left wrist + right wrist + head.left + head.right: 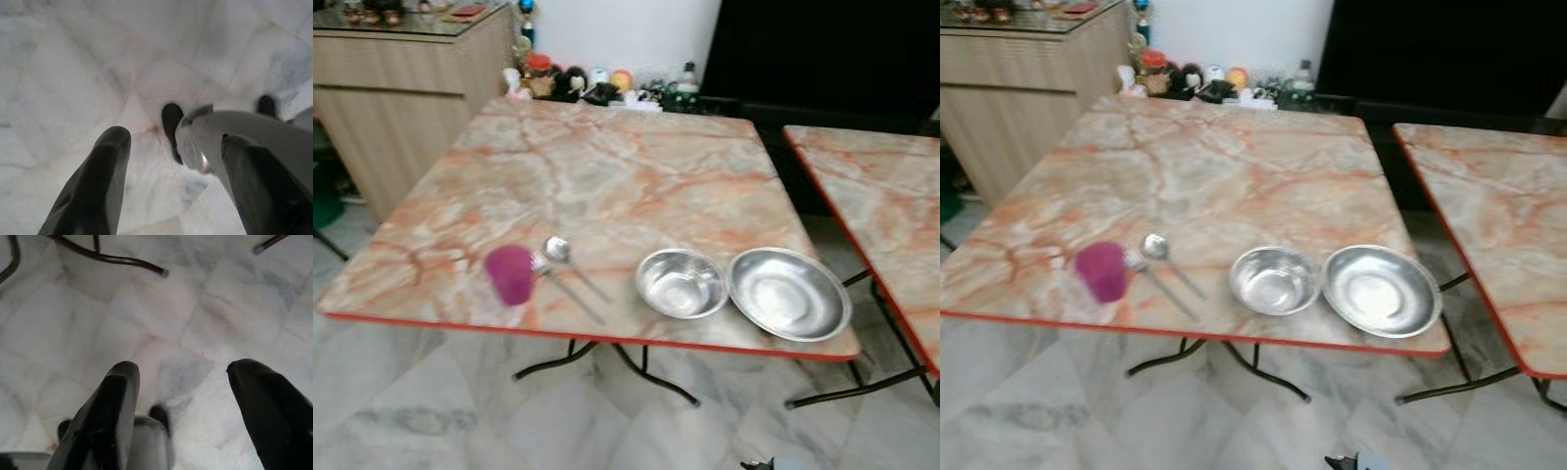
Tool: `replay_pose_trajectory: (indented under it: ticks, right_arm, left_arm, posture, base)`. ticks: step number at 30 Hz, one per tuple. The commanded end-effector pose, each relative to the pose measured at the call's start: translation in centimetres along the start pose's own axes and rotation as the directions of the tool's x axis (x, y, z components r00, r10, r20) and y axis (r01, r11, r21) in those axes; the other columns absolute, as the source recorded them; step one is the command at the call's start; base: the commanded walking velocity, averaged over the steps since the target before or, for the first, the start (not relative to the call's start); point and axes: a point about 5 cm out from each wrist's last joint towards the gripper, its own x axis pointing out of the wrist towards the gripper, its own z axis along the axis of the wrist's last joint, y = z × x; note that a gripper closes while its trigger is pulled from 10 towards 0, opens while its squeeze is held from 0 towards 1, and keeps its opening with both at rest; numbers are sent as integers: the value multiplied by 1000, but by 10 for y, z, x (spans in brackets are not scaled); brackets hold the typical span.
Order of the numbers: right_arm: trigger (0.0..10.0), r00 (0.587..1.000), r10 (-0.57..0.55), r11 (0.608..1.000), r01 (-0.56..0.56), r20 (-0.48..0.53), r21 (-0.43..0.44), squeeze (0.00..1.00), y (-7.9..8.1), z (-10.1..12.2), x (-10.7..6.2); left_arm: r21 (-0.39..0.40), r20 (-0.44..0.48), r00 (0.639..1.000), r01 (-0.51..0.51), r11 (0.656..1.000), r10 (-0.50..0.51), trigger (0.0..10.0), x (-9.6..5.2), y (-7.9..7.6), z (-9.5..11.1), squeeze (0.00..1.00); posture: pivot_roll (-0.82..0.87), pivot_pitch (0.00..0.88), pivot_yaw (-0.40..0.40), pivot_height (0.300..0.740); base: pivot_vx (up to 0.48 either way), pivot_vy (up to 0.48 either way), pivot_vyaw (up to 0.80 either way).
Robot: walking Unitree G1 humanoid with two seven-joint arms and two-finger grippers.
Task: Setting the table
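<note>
marble tabletop [607, 166] carries a purple cup [510, 273], spoon [570, 260], fork [566, 289], small bowl [680, 284] and wide bowl [788, 293] bunched along its near edge, while left pincer [171, 181] and right pincer [186, 406] hang open and empty over the floor, so step close before reaching.

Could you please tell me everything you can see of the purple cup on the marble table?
The purple cup is a small, plain tumbler without a handle, looking like matte plastic in a magenta-purple tone. It stands upright with its open mouth up, near the front red-trimmed edge of the marble-patterned table, toward the robot's left. A fork lies just beside it on the right, close or touching; blur hides which. Its contents cannot be made out.
</note>
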Motion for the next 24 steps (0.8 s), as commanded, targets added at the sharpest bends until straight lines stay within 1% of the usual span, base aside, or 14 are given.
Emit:
replay_pose_trajectory:
  ticks: [1,5,8,12,14,17,18,19,20,21,22,24]
  right_arm:
    - [10000,1000,-18,1000,18,4,16,0,-6,-1,-1]
    - [10000,1000,-12,1000,12,12,10,0,-3,-2,-1]
    - [10000,999,-5,1000,5,34,5,0,-2,2,-1]
    - [10000,996,-6,1000,5,84,12,0,-2,11,0]
    - [10000,994,-6,1000,4,110,18,0,-3,15,0]
    - [10000,983,-2,1000,-1,183,17,0,0,27,1]
    - [10000,972,3,1000,-8,236,19,0,1,35,1]
    - [10000,966,6,1000,-10,258,15,0,2,38,0]
    - [10000,966,6,1000,-10,258,15,0,2,38,0]
    - [10000,958,0,1000,-5,286,18,0,2,42,0]
    - [10000,941,-17,999,3,338,42,0,1,48,-2]
    - [10000,921,-12,1000,5,389,18,0,0,52,-4]
  left_arm:
    - [6,-20,1000,5,1000,-5,10000,0,-2,-6,0]
    - [5,-18,1000,6,1000,-6,10000,0,-4,-5,0]
    - [6,-13,1000,14,1000,-14,10000,2,-9,-4,0]
    - [13,-8,999,43,999,-43,10000,8,-30,-1,0]
    - [17,-8,999,51,999,-51,10000,9,-35,-1,0]
    - [21,-1,998,68,997,-68,10000,13,-49,5,0]
    - [26,4,997,77,997,-77,10000,16,-57,9,0]
    - [29,7,997,81,996,-81,10000,17,-61,11,0]
    - [29,7,997,81,996,-81,10000,17,-61,11,0]
    - [30,9,996,84,996,-84,10000,18,-65,13,0]
    - [33,11,996,88,996,-89,10000,19,-70,14,0]
    - [42,11,995,95,995,-95,10000,20,-74,15,0]
  posture:
    - [-46,76,-18,740]
    - [-44,74,-25,740]
    - [-45,75,-29,740]
    - [-56,77,-36,740]
    - [-60,79,-40,740]
    - [-66,82,-47,740]
    - [-69,80,-52,740]
    - [-69,80,-53,740]
    - [-69,80,-53,740]
    - [-69,76,-56,740]
    - [-66,70,-61,740]
    - [-65,67,-62,740]
  base:
    - [0,0,0]
    - [0,0,0]
    - [0,0,0]
    - [0,0,0]
    - [0,0,0]
    - [0,0,0]
    - [0,0,0]
    - [0,0,0]
    - [0,0,0]
    - [0,0,0]
    - [0,0,0]
    - [0,0,0]
